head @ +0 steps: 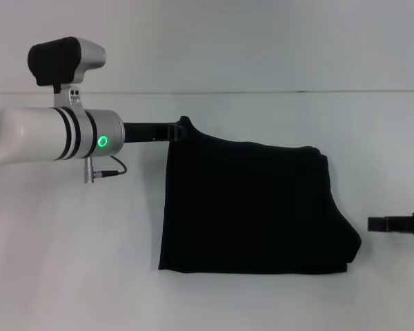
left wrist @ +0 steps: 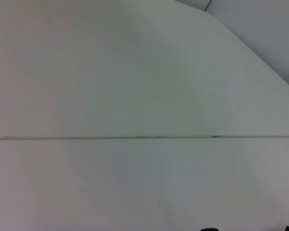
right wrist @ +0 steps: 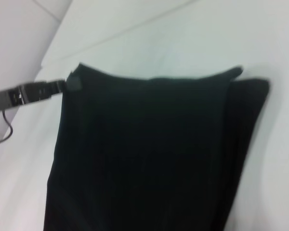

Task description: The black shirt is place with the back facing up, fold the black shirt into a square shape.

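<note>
**Mara:** While I stand here beside the robot, tell me what you can make out on the white table (head: 62,262).

**Jon:** From the head camera, the black shirt (head: 252,207) lies near the middle of the table, already folded into a rough rectangle with layered edges along its right side. Its far left corner is lifted into a small peak.

**Mara:** What is lifting it?

**Jon:** The left gripper (head: 174,131). Its arm reaches in from the left, a white cylinder with black rings and a green light (head: 103,142) glowing on it. The dark fingers are pinched together on that far left corner of the cloth. The right wrist camera shows the same thing from the other side: the left gripper (right wrist: 71,85) nipping the corner of the shirt (right wrist: 149,154), which fills most of that view.

**Mara:** And the right gripper?

**Jon:** The right gripper (head: 378,224) sits low at the right edge of the head view, near the shirt's right side but apart from it, touching no cloth. I cannot tell whether its fingers are apart or together.

**Mara:** Does the left wrist camera add anything?

**Jon:** Only bare white surface with a thin seam (left wrist: 135,137) running across it. No cloth shows there.
</note>
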Tool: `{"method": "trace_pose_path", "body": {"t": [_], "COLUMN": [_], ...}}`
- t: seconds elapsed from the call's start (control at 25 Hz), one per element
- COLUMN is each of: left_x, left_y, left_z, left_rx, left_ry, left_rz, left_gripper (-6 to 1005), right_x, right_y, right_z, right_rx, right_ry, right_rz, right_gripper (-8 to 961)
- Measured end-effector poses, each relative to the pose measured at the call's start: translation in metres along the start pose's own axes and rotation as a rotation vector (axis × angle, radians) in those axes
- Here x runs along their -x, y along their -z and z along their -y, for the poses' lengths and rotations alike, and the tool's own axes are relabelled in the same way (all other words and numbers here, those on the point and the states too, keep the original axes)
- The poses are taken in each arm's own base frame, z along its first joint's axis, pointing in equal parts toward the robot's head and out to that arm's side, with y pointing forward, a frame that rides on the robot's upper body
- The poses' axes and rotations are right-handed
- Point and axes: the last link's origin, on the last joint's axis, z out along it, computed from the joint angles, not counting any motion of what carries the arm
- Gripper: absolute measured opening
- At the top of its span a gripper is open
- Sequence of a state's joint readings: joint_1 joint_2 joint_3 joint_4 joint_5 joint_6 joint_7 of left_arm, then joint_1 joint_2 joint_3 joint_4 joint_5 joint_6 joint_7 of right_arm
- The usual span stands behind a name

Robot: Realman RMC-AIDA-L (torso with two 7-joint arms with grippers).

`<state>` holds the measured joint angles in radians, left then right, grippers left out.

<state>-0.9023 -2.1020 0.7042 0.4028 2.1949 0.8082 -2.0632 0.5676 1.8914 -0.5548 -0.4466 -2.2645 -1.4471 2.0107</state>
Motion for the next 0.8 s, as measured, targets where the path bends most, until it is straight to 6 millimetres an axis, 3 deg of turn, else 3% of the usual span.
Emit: {"method": "trace_pose_path", "body": {"t": [0.28,0.52,0.8], "left_x": [-0.002,-0.001,-0.002], "left_y": [0.000,0.004,0.033], "left_z": [0.003,0.009,0.036], "left_rx": [-0.018,-0.030,-0.066], "left_ry": [0.003,0.044,0.072], "left_rz": [-0.014,-0.048,-0.106], "left_gripper": [140,170,206], "right_x": [0.012,0.022,0.033], "right_y": [0.020,0.020,0.021], "right_z": [0.004,0.001,-0.010], "right_rx": [-0.002,0.003,0.065], "right_ry": [0.004,0.025,0.078], "right_rz": [0.088,0.109,0.155], "right_gripper": [519,626,716]}}
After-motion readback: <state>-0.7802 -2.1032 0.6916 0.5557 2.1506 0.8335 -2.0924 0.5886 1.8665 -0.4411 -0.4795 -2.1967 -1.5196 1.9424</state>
